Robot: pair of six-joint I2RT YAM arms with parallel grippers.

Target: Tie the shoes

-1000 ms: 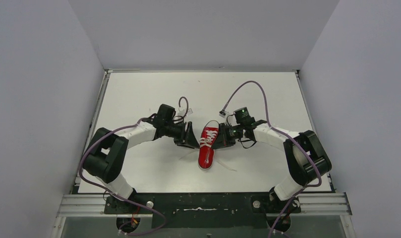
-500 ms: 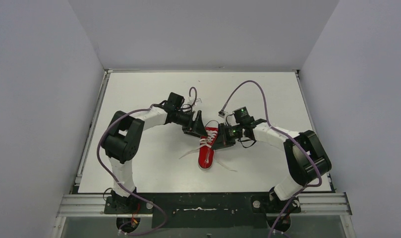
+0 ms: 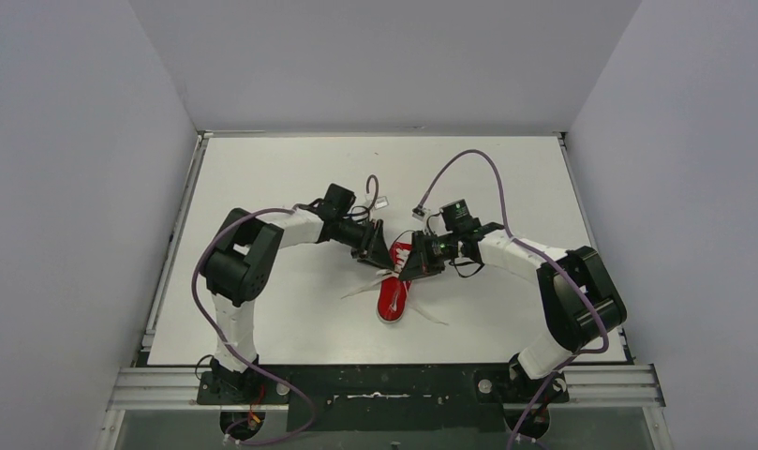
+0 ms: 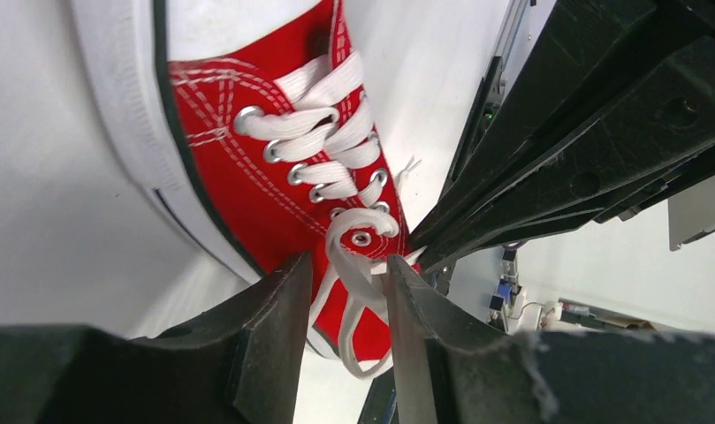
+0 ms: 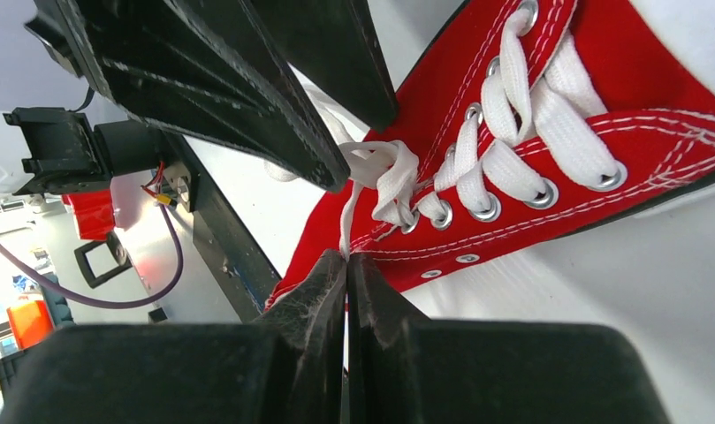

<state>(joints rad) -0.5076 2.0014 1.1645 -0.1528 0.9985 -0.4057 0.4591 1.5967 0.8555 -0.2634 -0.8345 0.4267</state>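
Observation:
The red sneaker [image 3: 391,300] lies mid-table, its white toe cap away from the arms' bases. It also shows in the left wrist view [image 4: 239,168] and the right wrist view [image 5: 619,79]. My left gripper [image 3: 379,255] is at the shoe's top eyelets from the left. Its jaws [image 4: 345,278] stand open around a loop of white lace [image 4: 358,265], which touches the right finger. My right gripper [image 3: 412,268] is on the shoe's other side. It [image 5: 346,258] is shut on a strand of white lace [image 5: 346,225] that runs up to the crossed laces.
Loose lace ends trail on the white table, one left of the shoe [image 3: 356,289] and one right of it [image 3: 431,315]. The two grippers are nearly touching over the shoe. Purple cables [image 3: 468,164] arch above both arms. Grey walls enclose the table.
My left gripper has swung right and forward from beside the shoe to its top eyelets, closing in on the right gripper. The right gripper has stayed in place, still holding the lace.

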